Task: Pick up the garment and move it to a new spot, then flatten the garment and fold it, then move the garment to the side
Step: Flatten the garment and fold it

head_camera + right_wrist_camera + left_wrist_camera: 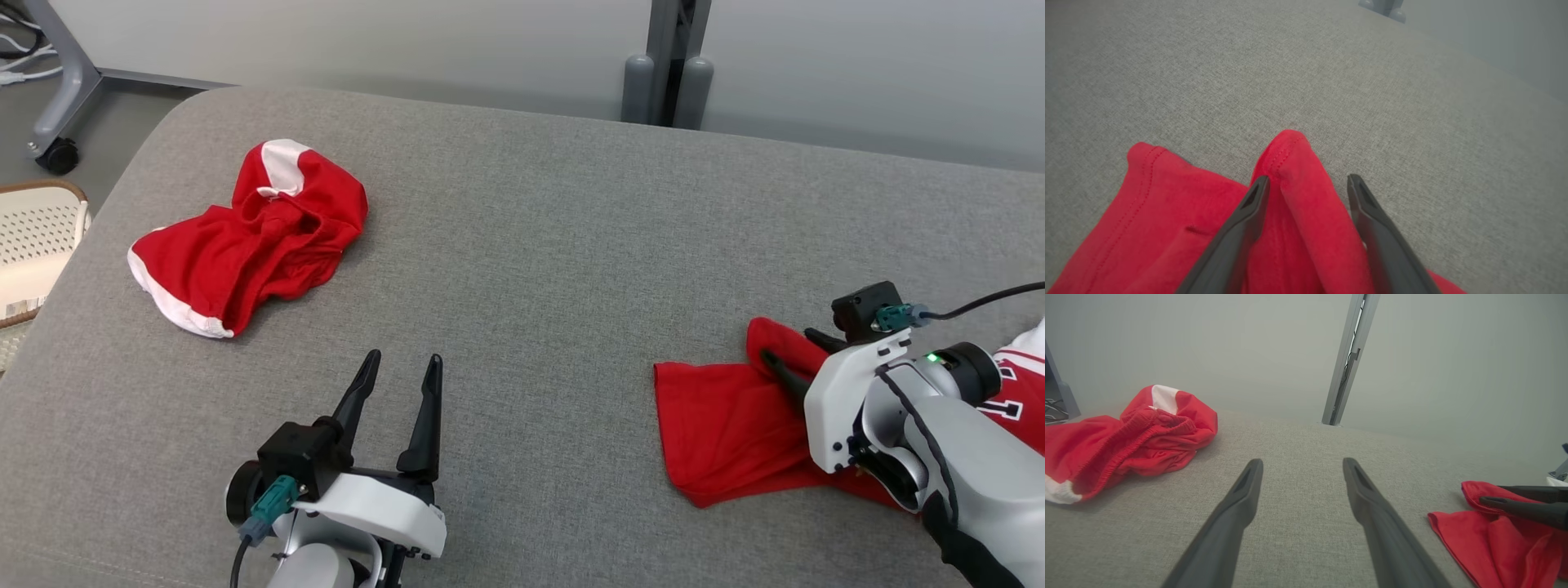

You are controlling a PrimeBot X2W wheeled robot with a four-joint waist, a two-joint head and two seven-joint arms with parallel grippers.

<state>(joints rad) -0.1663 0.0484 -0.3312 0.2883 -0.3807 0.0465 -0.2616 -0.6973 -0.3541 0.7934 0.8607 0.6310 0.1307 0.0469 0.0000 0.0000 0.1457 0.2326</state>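
Right jaws: the right gripper [1308, 181] has its jaws spread; they straddle a raised, stitched fold of the red jersey [1167, 212] and are not pressed together on it; the fingers lie low over the cloth
Left jaws: the left gripper [404, 358] has its jaws spread with nothing between them; it sits well to the left of the red jersey, over bare grey fabric
Red jersey: rumpled on the tabletop [539, 245], partly under the right gripper and forearm; a white patch with dark figures shows at the jersey's right end
Red shorts: the red shorts [253, 237], with white trim, lie bunched far to the left of the jersey and further from the robot
White basket: the white basket [33, 237] stands off the tabletop, beyond the shorts from the jersey
Grey post: the grey post [668, 73] stands behind the tabletop's far edge, beyond the jersey
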